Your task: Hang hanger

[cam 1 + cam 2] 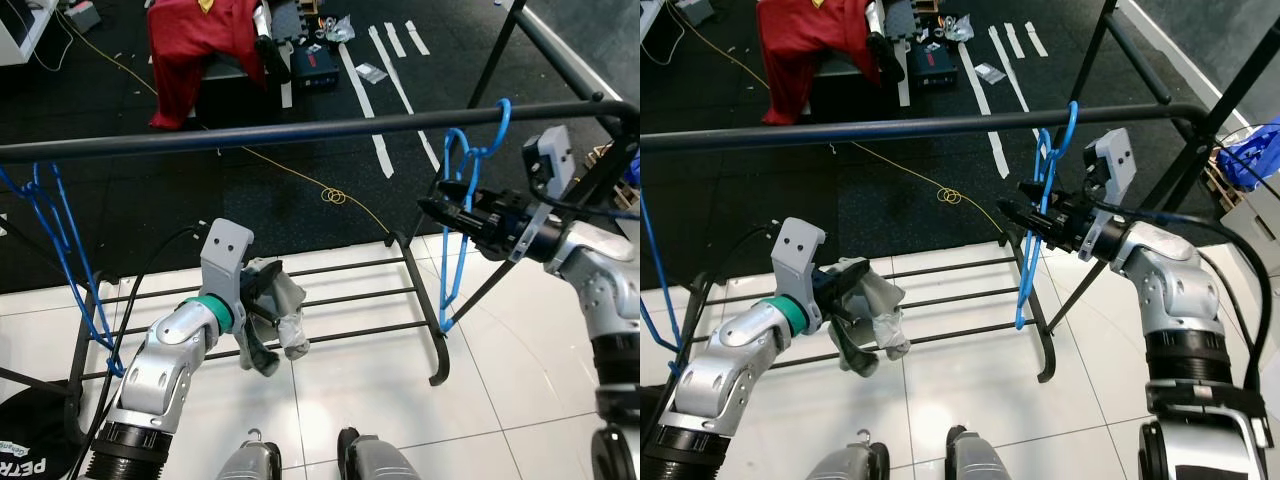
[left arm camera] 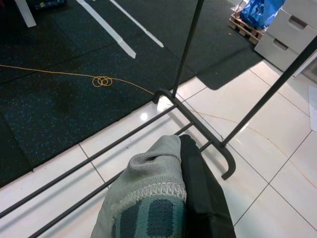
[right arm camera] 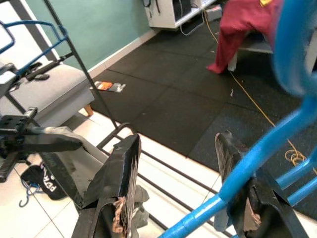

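A blue hanger [image 1: 453, 262] hangs by its hook from the black top rail [image 1: 300, 130] of a clothes rack, near the rail's right end. My right gripper [image 1: 436, 207] is level with the hanger's upper bars and open. In the right wrist view the blue hanger [image 3: 277, 134] crosses in front of one finger [image 3: 247, 193], and the other finger [image 3: 116, 178] stands well apart. My left gripper [image 1: 262, 300] is low over the rack's bottom bars, shut on a grey and teal garment [image 1: 285, 320] that drapes down and covers one finger [image 2: 198, 198].
More blue hangers [image 1: 60, 250] hang at the rail's left end. The rack's bottom bars [image 1: 340, 295] run above white tiles. Beyond lie a black mat, a coiled yellow cord [image 1: 335, 197], white tape strips and a red garment [image 1: 195, 45] on a seat.
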Available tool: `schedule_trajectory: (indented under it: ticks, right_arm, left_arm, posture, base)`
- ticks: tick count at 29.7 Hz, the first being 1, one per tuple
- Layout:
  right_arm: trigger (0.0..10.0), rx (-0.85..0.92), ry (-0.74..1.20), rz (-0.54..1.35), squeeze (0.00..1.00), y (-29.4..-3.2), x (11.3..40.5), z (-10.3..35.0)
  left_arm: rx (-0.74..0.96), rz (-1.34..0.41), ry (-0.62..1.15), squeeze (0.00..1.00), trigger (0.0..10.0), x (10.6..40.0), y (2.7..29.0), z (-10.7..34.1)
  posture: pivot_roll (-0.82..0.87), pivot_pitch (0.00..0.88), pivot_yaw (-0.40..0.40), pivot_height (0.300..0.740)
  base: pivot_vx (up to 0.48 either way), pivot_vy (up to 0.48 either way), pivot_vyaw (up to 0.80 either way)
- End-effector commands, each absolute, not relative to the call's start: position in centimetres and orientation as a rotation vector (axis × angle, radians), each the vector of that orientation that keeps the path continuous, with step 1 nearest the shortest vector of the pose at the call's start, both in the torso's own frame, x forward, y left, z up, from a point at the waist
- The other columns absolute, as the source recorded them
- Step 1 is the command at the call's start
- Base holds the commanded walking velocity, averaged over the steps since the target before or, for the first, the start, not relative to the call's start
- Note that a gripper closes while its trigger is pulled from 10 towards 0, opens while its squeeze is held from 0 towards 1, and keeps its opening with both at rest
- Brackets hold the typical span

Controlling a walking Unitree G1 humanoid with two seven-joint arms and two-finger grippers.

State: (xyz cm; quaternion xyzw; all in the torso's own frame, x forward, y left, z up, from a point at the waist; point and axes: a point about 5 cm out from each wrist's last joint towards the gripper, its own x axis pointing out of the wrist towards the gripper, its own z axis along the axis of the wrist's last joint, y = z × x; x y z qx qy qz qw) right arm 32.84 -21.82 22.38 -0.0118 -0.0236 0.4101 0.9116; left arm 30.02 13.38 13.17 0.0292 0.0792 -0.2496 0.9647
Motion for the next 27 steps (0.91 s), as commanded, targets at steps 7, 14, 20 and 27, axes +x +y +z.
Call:
schedule_trajectory:
  ticks: [7,14,20,27]
  right_arm:
    - [10.0,-0.043,-0.074,0.816,0.00,-21.9,31.5,22.9]
    - [10.0,-0.063,-0.052,0.741,0.00,-22.1,30.3,22.2]
    - [10.0,-0.124,-0.051,0.596,0.00,-23.1,30.6,21.6]
    - [10.0,-0.242,-0.040,0.420,0.00,-24.5,30.8,21.4]
  left_arm:
    - [0.066,-0.516,0.174,0.00,10.0,29.7,13.3,12.8]
    - [0.063,-0.521,0.173,0.00,10.0,29.7,13.1,12.8]
    - [0.061,-0.520,0.176,0.00,10.0,29.6,13.0,12.6]
    - [0.059,-0.526,0.175,0.00,10.0,29.6,12.8,12.6]
  posture:
    - [-0.05,0.118,0.063,0.740]
    - [-0.05,0.118,0.056,0.740]
    - [-0.06,0.122,0.054,0.740]
    - [-0.06,0.124,0.059,0.740]
  base:
    - [0.000,0.000,0.00]
    - [0.000,0.000,0.00]
    - [0.000,0.000,0.00]
    - [0.000,0.000,0.00]
